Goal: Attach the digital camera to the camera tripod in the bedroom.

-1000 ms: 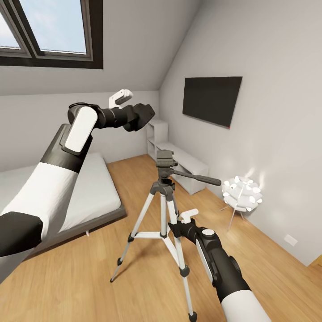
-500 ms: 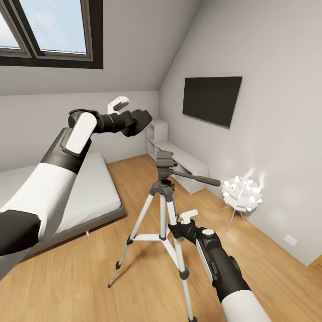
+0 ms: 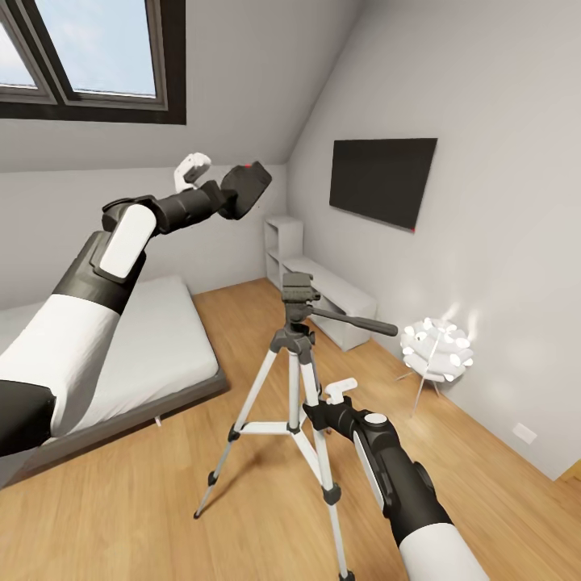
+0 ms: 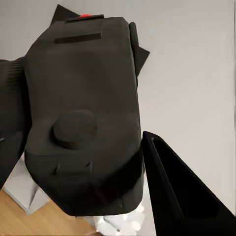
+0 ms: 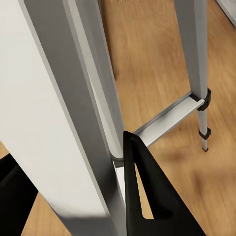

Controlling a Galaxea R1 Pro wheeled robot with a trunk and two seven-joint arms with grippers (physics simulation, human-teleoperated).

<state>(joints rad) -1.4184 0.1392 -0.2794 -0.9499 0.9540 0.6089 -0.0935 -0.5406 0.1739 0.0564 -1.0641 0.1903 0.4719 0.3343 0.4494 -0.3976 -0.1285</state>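
Note:
The black digital camera (image 3: 248, 186) hangs high in the air, up and to the left of the camera tripod's dark head (image 3: 296, 288). My left gripper (image 3: 232, 198) is shut on it. In the left wrist view the camera (image 4: 83, 118) sits between two black fingers (image 4: 182, 196), its red button at the far end. The tripod (image 3: 292, 379) stands on the wood floor, pan handle (image 3: 359, 323) pointing right. My right gripper (image 3: 316, 410) is closed around a silver-white leg (image 5: 93, 98), with one finger (image 5: 147, 196) against it.
A low bed (image 3: 153, 347) lies to the left of the tripod. White cube shelves (image 3: 323, 290) and a black TV (image 3: 381, 180) line the right wall. A white globe lamp (image 3: 436, 350) stands on the floor at right. A skylight (image 3: 89, 56) is overhead.
My left arm has lifted the camera higher and slightly left, turning it. The right arm and the tripod have stayed almost still.

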